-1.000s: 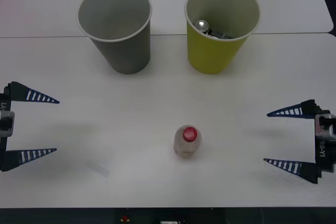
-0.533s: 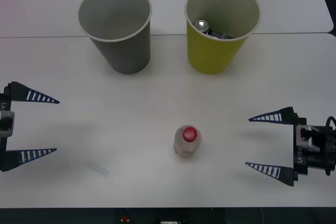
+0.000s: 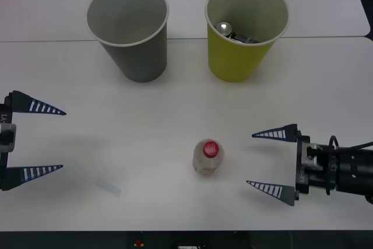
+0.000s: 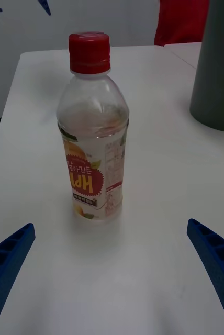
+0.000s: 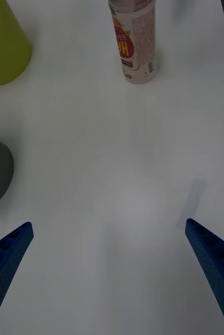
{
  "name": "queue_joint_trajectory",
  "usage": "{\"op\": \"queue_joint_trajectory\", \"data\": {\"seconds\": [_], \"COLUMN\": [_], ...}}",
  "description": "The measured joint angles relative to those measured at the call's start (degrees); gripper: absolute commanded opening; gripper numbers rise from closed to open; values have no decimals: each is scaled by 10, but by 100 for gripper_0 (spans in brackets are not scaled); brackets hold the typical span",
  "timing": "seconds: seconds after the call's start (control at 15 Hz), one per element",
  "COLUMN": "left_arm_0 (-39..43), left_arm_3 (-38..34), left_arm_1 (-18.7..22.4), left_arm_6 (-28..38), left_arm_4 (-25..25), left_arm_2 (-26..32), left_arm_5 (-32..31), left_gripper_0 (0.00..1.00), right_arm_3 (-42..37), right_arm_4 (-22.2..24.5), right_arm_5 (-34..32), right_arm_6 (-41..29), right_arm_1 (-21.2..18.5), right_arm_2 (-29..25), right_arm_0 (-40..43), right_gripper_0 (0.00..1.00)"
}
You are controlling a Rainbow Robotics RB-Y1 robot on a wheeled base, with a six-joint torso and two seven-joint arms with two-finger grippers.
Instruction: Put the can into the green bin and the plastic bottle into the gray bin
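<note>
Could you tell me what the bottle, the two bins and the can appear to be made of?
The plastic bottle looks like clear glossy plastic: you see through it, and it has a red screw cap and printed label. The gray bin and green bin look matte, possibly paper or plastic, with pale rolled rims. The can, lying inside the green bin, looks metal from its shiny silver top.

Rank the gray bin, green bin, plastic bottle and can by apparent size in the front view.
1-2. gray bin and green bin: look alike, no clear winner.
3. plastic bottle, standing upright.
4. can, partly hidden inside the green bin, so unsure.
</note>
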Motion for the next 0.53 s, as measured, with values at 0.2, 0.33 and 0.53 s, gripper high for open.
{"op": "queue_joint_trajectory", "data": {"seconds": [0.2,0.33,0.53], "left_arm_0": [0,0,0], "left_arm_3": [0,0,0], "left_arm_1": [0,0,0], "left_arm_6": [0,0,0], "left_arm_4": [0,0,0], "left_arm_2": [0,0,0], "left_arm_5": [0,0,0], "left_gripper_0": [100,100,100], "right_arm_3": [31,45,69], "right_arm_4": [0,0,1], "right_arm_5": [-3,-4,-4], "right_arm_6": [6,10,17], "right_arm_1": [40,65,100], "right_arm_2": [17,26,38], "right_arm_0": [-21,-29,-39], "right_gripper_0": [100,100,100]}}
